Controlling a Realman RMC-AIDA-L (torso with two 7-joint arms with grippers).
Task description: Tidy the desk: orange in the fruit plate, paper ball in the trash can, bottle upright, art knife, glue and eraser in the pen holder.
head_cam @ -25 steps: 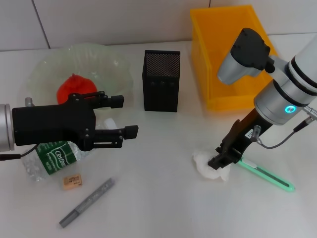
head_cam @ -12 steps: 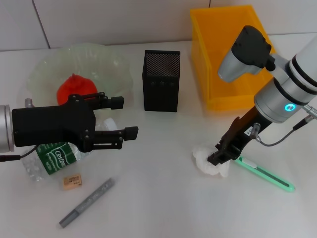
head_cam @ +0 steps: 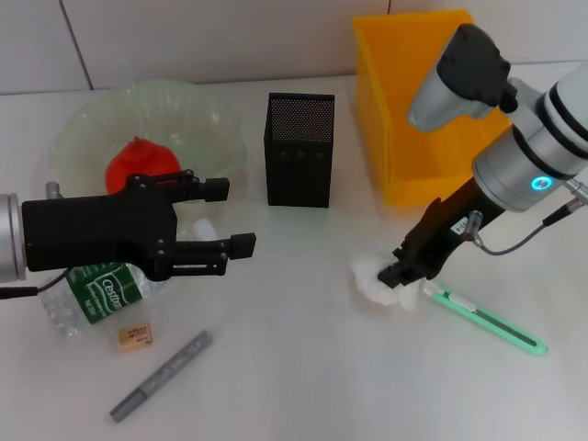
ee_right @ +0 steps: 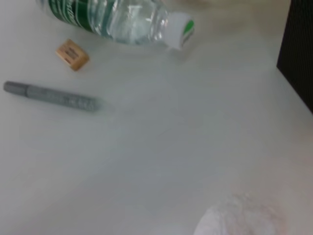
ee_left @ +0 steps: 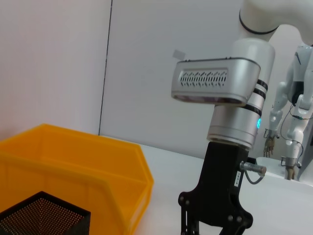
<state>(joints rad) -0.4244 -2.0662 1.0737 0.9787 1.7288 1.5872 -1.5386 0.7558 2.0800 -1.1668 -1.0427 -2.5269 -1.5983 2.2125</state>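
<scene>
My right gripper [head_cam: 402, 274] is shut on the white paper ball [head_cam: 375, 281], just in front of the yellow trash can [head_cam: 413, 175]. The green art knife [head_cam: 484, 320] lies on the table to its right. Over the left side of the table my left gripper [head_cam: 230, 217] hovers open and holds nothing. Under it the bottle [head_cam: 92, 292] lies on its side, with the tan eraser [head_cam: 134, 336] and the grey glue stick [head_cam: 162, 375] in front. The orange [head_cam: 138, 163] sits in the green fruit plate [head_cam: 197, 115]. In the right wrist view the bottle [ee_right: 122, 18], eraser [ee_right: 72, 54], glue stick [ee_right: 54, 96] and paper ball [ee_right: 239, 218] show.
The black mesh pen holder [head_cam: 299, 149] stands at the middle back, between the plate and the trash can. The left wrist view shows the trash can [ee_left: 73, 161], the pen holder's rim [ee_left: 39, 215] and the right arm's gripper [ee_left: 215, 218]. A tiled wall runs behind the table.
My right gripper has moved up and to the left with the paper ball, away from the art knife. The left arm has not moved.
</scene>
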